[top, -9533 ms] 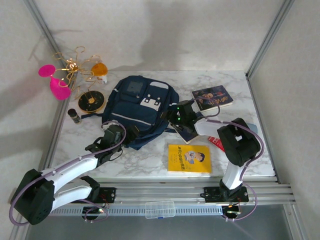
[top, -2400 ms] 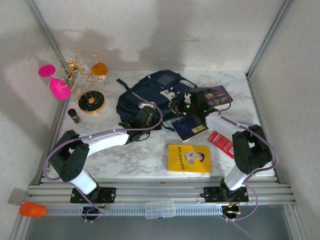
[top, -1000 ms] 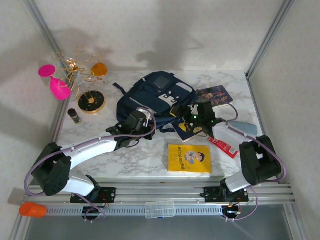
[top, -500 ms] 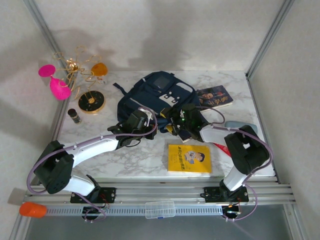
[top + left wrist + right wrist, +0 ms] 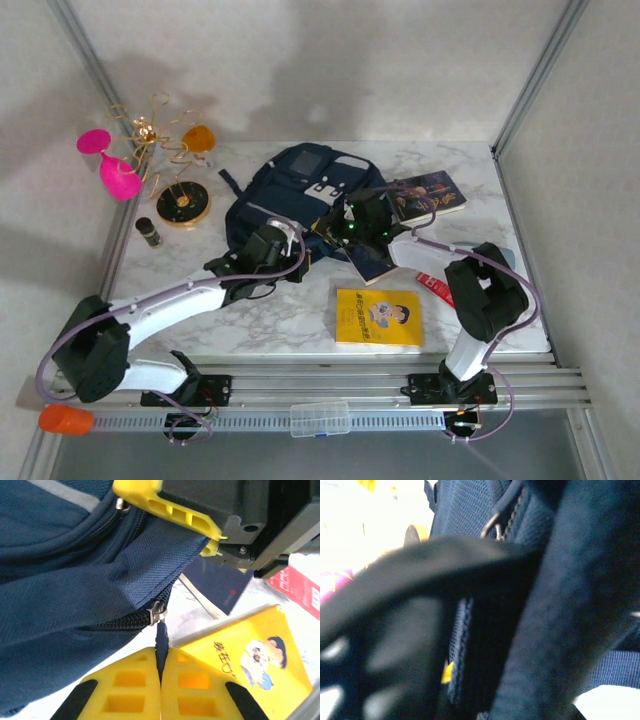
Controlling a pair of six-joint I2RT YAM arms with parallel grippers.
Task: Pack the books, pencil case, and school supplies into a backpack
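Note:
The navy backpack (image 5: 285,190) lies at the table's middle back. My left gripper (image 5: 291,251) (image 5: 161,652) is shut on its dark zipper pull (image 5: 161,632) at the near edge. My right gripper (image 5: 340,228) is clamped on the backpack's fabric edge just right of that; its yellow fingers (image 5: 165,505) pinch the cloth. The navy book (image 5: 377,260) (image 5: 220,587) lies under the right arm. The yellow book (image 5: 378,317) (image 5: 250,665) lies near the front, and the dark glossy book (image 5: 425,193) at the back right. The red packet (image 5: 432,286) (image 5: 300,585) and the pencil case (image 5: 508,257) are partly hidden by the right arm.
A pink glass (image 5: 110,165), gold wire stand (image 5: 155,130), black disc (image 5: 182,203) and small dark jar (image 5: 149,232) crowd the back left. A clear plastic box (image 5: 320,418) and an orange object (image 5: 65,418) lie by the front rail.
My right gripper has swung left from over the navy book to the backpack's edge and closed on the fabric. The left gripper stays shut on the zipper pull; the backpack shifted slightly.

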